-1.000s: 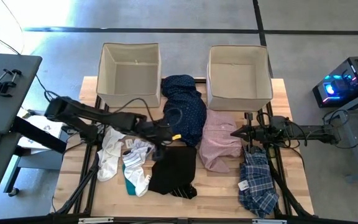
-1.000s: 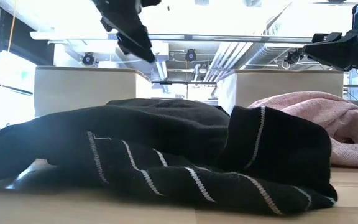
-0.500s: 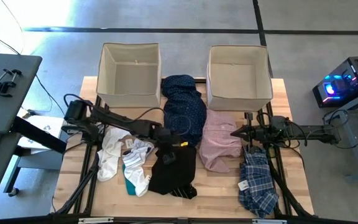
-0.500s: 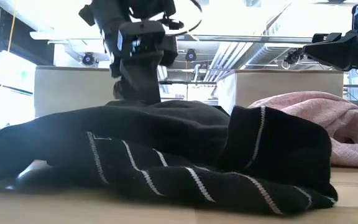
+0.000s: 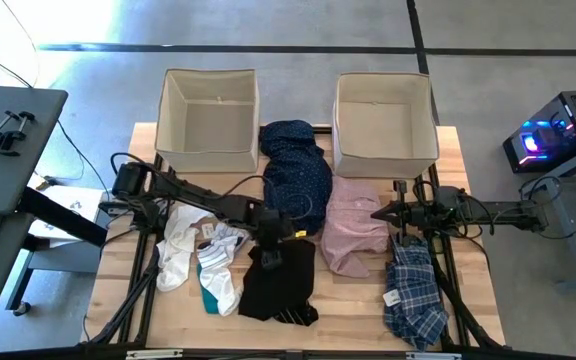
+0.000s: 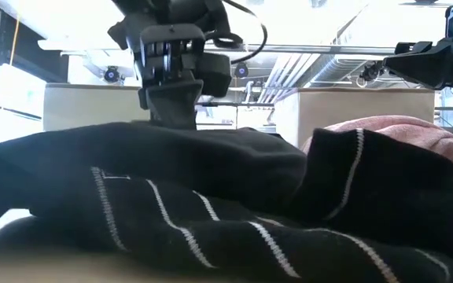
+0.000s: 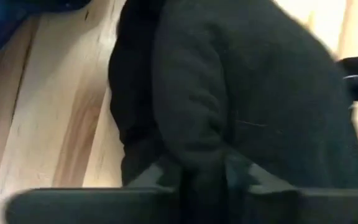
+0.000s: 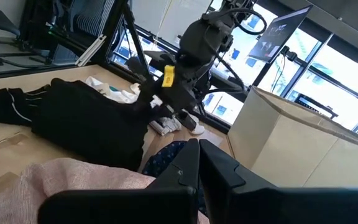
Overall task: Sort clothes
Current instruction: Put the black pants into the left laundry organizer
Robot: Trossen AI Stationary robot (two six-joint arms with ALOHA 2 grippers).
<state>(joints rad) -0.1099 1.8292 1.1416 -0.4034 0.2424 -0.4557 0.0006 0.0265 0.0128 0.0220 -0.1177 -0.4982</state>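
Clothes lie spread over the wooden table (image 5: 473,290) in front of two beige fabric boxes. Directly under the left gripper (image 5: 271,254) is the black garment (image 5: 280,285); the gripper is down on its upper edge, and in the left wrist view its two fingers (image 7: 160,177) pinch a raised fold of the black cloth (image 7: 241,106) between them, closed on it. In the low view the same gripper (image 6: 171,106) stands on top of the dark heap, whose front shows thin white stripes (image 6: 211,228). Just beside this gripper, toward the left arm's base, lie the white and teal socks (image 5: 208,262). Just behind it, between the two boxes, the navy dotted shirt (image 5: 293,175) stretches away, and on its other side, close to the black garment, lies the pale pink shirt (image 5: 353,230). The right gripper (image 5: 380,213) hovers above the outer edge of the pink shirt, with its fingers drawn together and nothing between them in the right wrist view (image 8: 194,168). The blue-white plaid shirt (image 5: 416,290) lies just beside that gripper, nearer the table's front edge under the right arm. At the back of the table stand the left box (image 5: 208,150) and the right box (image 5: 385,150).
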